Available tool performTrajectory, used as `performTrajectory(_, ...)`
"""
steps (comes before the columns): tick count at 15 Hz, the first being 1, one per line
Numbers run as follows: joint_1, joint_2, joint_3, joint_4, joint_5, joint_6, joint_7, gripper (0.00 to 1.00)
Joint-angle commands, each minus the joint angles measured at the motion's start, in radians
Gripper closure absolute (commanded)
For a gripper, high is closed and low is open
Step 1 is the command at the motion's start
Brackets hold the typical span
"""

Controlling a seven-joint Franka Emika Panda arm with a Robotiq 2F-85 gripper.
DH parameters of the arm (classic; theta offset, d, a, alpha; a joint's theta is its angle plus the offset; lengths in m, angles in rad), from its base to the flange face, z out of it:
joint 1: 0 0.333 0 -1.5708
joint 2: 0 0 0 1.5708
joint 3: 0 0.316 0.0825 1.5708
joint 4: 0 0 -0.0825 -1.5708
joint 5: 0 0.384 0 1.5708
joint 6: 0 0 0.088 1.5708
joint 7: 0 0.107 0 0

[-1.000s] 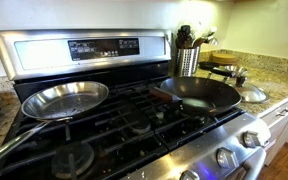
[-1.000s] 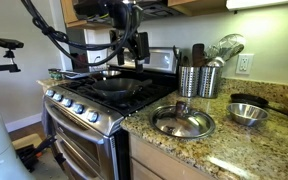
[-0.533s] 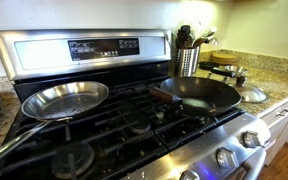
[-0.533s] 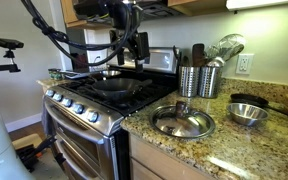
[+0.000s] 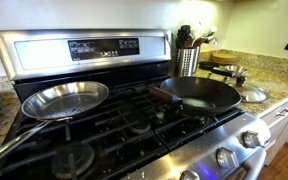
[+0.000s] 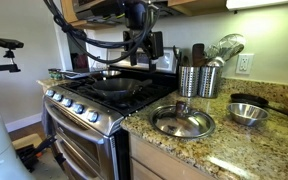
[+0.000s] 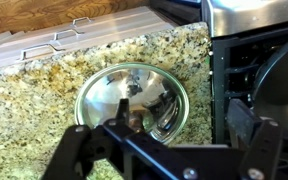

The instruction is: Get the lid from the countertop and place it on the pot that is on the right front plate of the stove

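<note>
The round silver lid (image 6: 182, 121) with a small centre knob lies on the speckled granite countertop (image 6: 234, 150) beside the stove (image 6: 84, 110). It also shows in an exterior view (image 5: 252, 95) and in the wrist view (image 7: 129, 100). The black pan (image 5: 199, 93) sits on the right front burner, and it shows on the stove in the other exterior view too (image 6: 116, 85). My gripper (image 6: 150, 55) hangs high above the stove's edge, open and empty. In the wrist view its fingers (image 7: 164, 150) are spread wide, with the lid below and apart from them.
A shiny steel frying pan (image 5: 64, 98) sits on the left burner. Two steel utensil holders (image 6: 197, 80) stand against the wall behind the lid. A small steel bowl (image 6: 249, 113) sits further along the counter. The stove's raised back panel (image 5: 84, 48) is behind the pans.
The arm has moved only slightly. The gripper stays open. Lid and pans have not moved.
</note>
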Motion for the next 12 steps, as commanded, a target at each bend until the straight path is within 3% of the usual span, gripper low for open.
performTrajectory(1,-0.018,0.157,-0.002,0.075,-0.002,0.079,0.015,0.0)
performTrajectory(6,-0.023,0.365,-0.008,0.157,0.018,0.195,0.021,0.0)
performTrajectory(12,-0.041,0.535,-0.001,0.291,0.031,0.189,0.031,0.0)
